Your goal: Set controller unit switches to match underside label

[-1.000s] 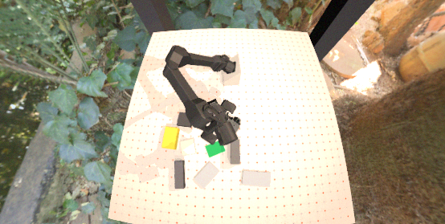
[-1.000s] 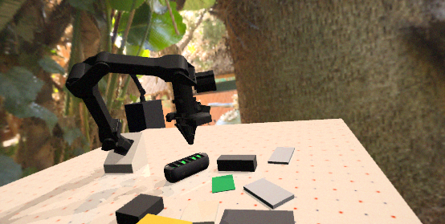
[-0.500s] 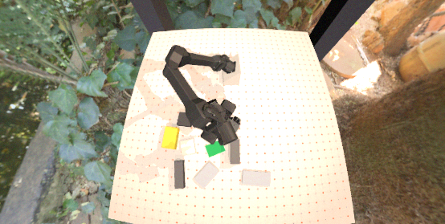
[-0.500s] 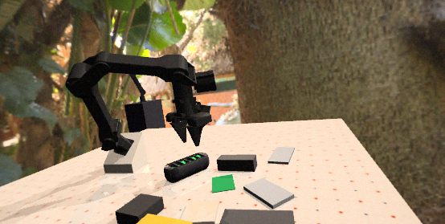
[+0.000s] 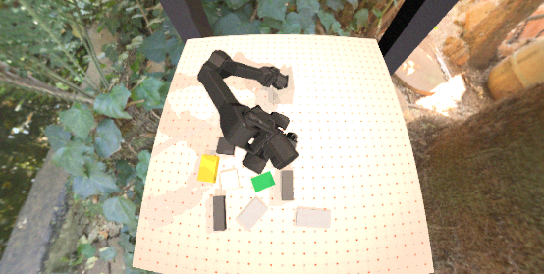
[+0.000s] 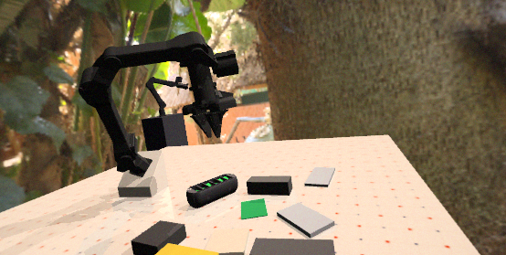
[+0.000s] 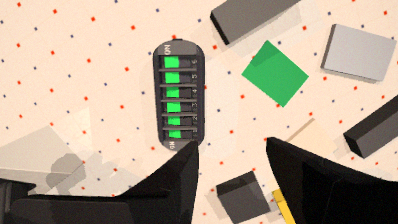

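The dark grey controller unit (image 6: 212, 192) (image 7: 179, 95) sits with its switches facing up, its underside label hidden. In the wrist view it stands left of centre, with six rocker switches numbered 1 to 6 from bottom to top. Each shows green on the left, the ON side, and dark on the right; which ends are pressed down I cannot tell surely. In the top view the arm covers most or all of it. My gripper (image 6: 214, 135) (image 7: 232, 146) is open and empty, held well above the bench, its left finger overlapping the unit's lower end in the wrist view.
A green plate (image 5: 263, 181) (image 6: 254, 208) (image 7: 275, 74) and a dark block (image 5: 287, 185) (image 6: 269, 185) (image 7: 255, 17) lie beside the unit. Two grey plates (image 5: 252, 213) (image 5: 312, 217), a yellow block (image 5: 208, 169), a pale plate (image 5: 229, 179) and other dark blocks (image 5: 219, 213) (image 5: 226, 146) lie around.
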